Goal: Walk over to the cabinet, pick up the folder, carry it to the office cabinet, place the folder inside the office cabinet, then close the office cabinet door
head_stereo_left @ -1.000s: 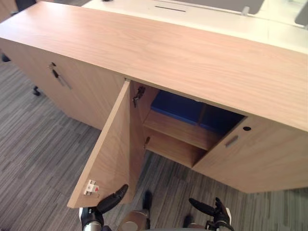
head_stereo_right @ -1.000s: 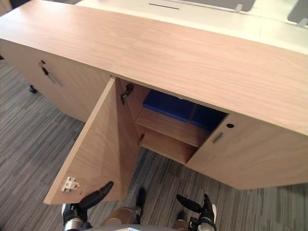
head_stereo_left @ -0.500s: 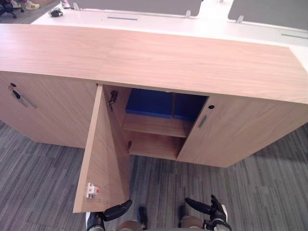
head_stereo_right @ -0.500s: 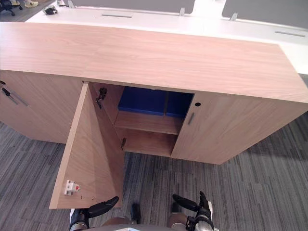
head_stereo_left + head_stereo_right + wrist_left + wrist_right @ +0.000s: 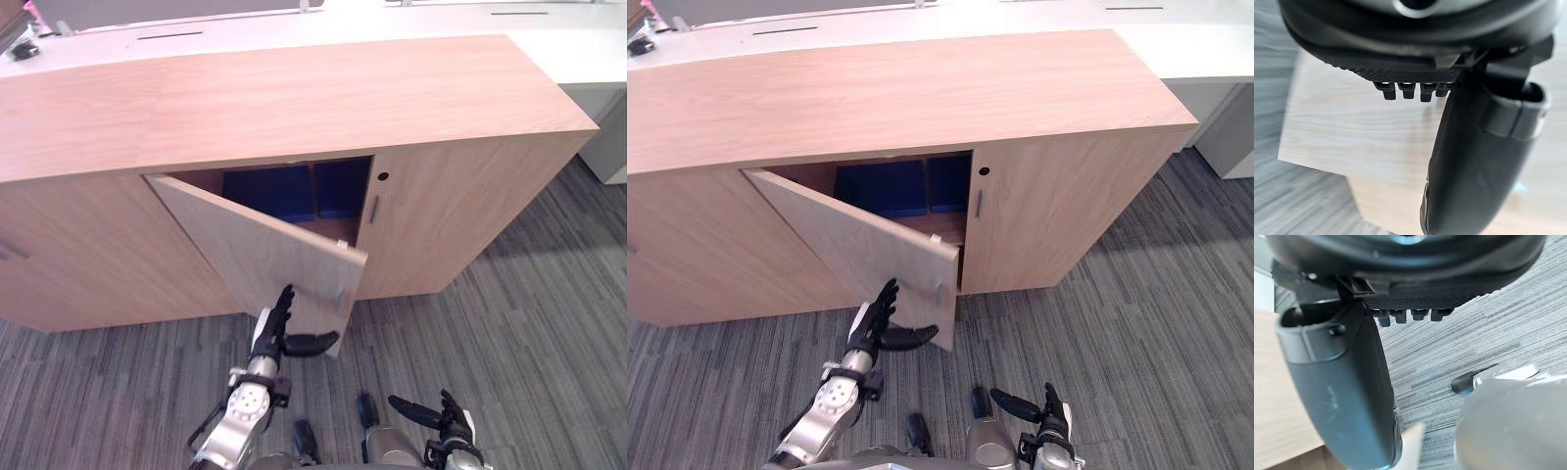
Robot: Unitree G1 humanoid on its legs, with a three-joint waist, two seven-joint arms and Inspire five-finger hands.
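Since half a second ago the left hand [image 5: 268,333] has come up from beside the door's lower edge and is now lying with straight fingers against the door's [image 5: 260,245] outer face near its free edge, thumb spread out to the side, gripping nothing. The door, wide open then, is now standing about halfway shut, though the camera has also been swinging. That suggests the closing push is under way, the last step.

The blue folder [image 5: 268,191] is sitting inside the cabinet [image 5: 294,98] on the upper shelf. The right hand [image 5: 443,415] is hanging low over the carpet [image 5: 529,323], fingers loosely spread and empty.

The door is hiding the lower shelf and the left part of the folder's bottom edge. Whether the blue is one folder or two is hard to tell.
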